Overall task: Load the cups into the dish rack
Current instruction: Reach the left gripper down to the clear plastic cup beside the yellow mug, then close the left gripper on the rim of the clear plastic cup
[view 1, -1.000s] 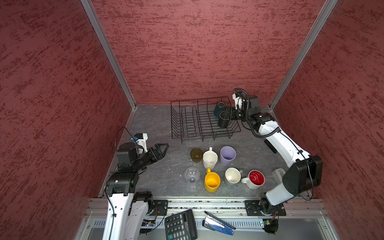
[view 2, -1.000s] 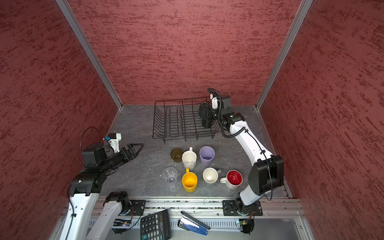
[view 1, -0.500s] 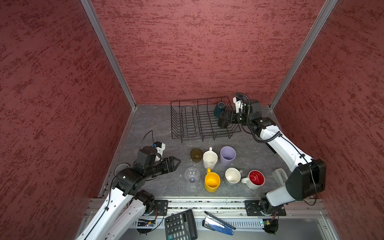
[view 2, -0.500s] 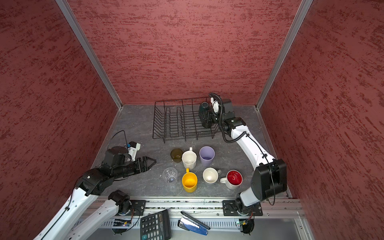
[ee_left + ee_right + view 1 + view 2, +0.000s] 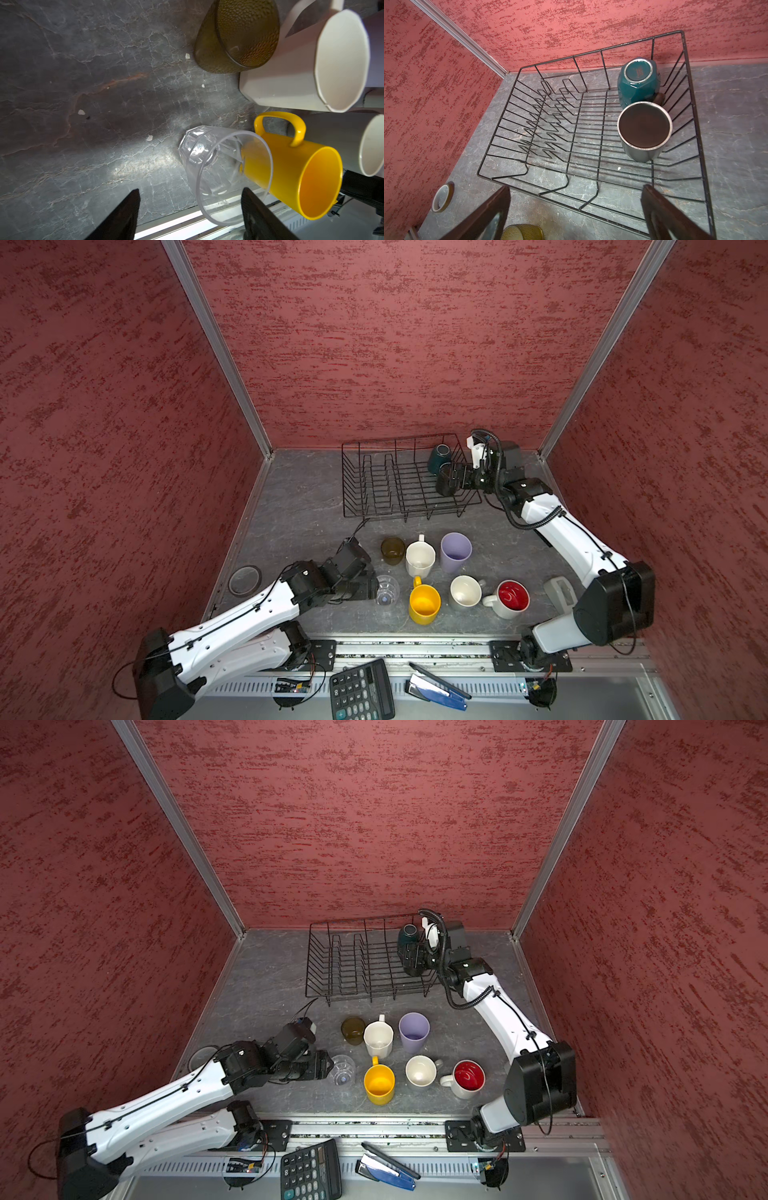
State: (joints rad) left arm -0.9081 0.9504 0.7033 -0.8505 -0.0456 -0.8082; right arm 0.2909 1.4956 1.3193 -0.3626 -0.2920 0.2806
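Left wrist view: my left claw is gaping wide beside the faceted clear glass; my right claw is hanging wide by the wire dish rack.

Grey stone-look tabletop. Dish rack is set at the far edge, near the middle. Olive glass, white mug and lavender tumbler are lined up mid-table. Clear glass, yellow mug, grey mug and red-lined mug are set nearer the front edge. Tape roll is laid by the left edge.
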